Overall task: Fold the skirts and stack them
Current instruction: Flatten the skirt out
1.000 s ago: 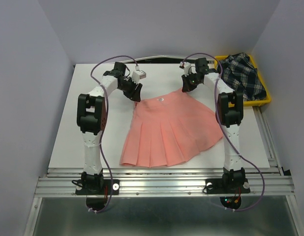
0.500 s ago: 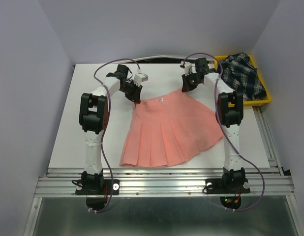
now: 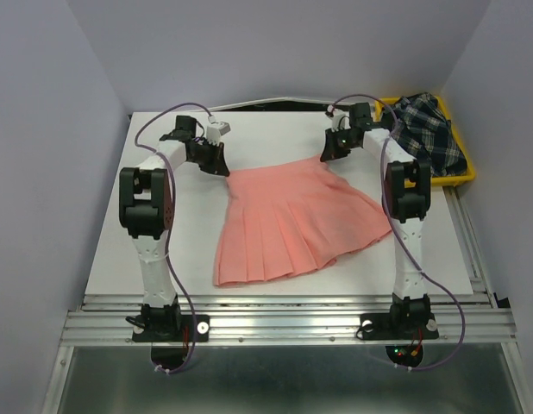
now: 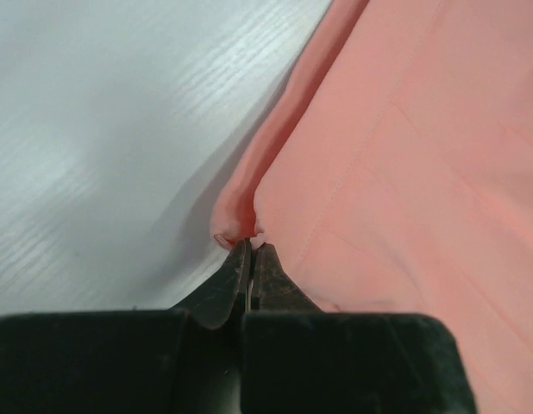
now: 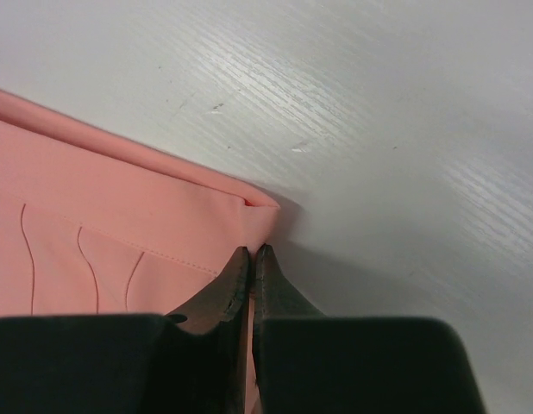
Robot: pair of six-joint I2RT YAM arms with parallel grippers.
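Top external view, items as I count them from my console:

Item one, salmon-pink skirt [image 3: 292, 220]: it lies spread on the white table [image 3: 120, 241] between the two arms, waistband toward the far side, pleated hem fanning toward the arm bases. The waistband is drawn out in a line between the two grippers.

Item two, left gripper [image 3: 223, 169]: at the left end of the waistband. On the left wrist view I see the left gripper [image 4: 251, 250] with jaws pressed together on a folded corner of the pink cloth [image 4: 404, 172], which casts a shadow on the table [image 4: 103, 129].

Item three, right gripper [image 3: 329, 155]: at the right end of the waistband. On the right wrist view the right gripper [image 5: 251, 254] is pinched on the corner of the cloth [image 5: 103, 216], with a sliver of pink showing between the fingers and bare table [image 5: 379, 103] beyond.

Item four, plaid skirt [image 3: 430, 129]: dark with white lines, bunched in a heap inside the yellow tray [image 3: 460, 178] at the far right corner, well apart from the pink one.
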